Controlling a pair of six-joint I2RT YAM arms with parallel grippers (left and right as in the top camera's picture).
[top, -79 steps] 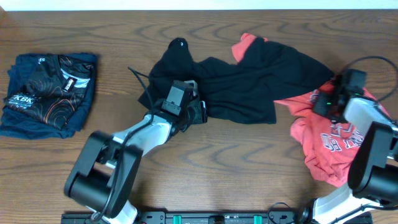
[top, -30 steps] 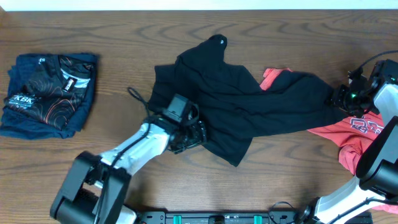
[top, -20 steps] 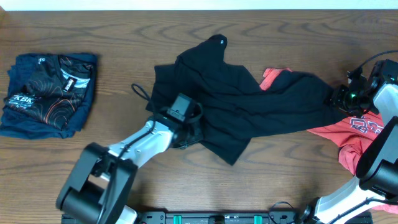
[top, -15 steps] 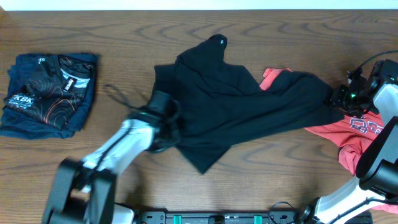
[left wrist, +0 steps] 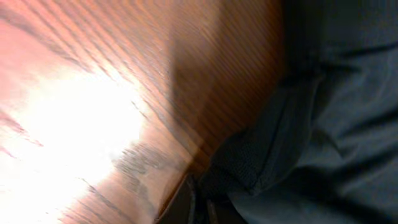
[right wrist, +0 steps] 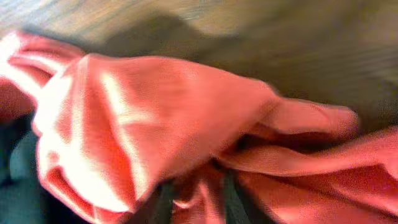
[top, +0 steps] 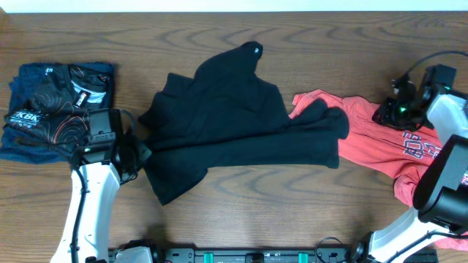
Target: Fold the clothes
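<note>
The black top (top: 219, 124) lies spread across the middle of the table, its small white logo at the far tip. My left gripper (top: 137, 155) is at its left edge, shut on a fold of the black fabric (left wrist: 336, 124); the fingertips (left wrist: 200, 208) barely show at the bottom of the left wrist view. The coral-red shirt (top: 373, 146) lies crumpled to the right, its left end under the black top's sleeve. My right gripper (top: 386, 115) sits on the red shirt's upper edge, with red cloth (right wrist: 186, 118) bunched between its dark fingers (right wrist: 233, 199).
A folded navy shirt with an orange swirl print (top: 55, 109) lies at the far left, just beside my left arm. A dark strip of black cloth (right wrist: 15, 180) shows at the lower left of the right wrist view. Bare wood (top: 292, 212) runs along the front.
My left arm swung left, dragging the black top with it. The top's right end came away from the right gripper and uncovered more of the red shirt. The right gripper opened slightly.
</note>
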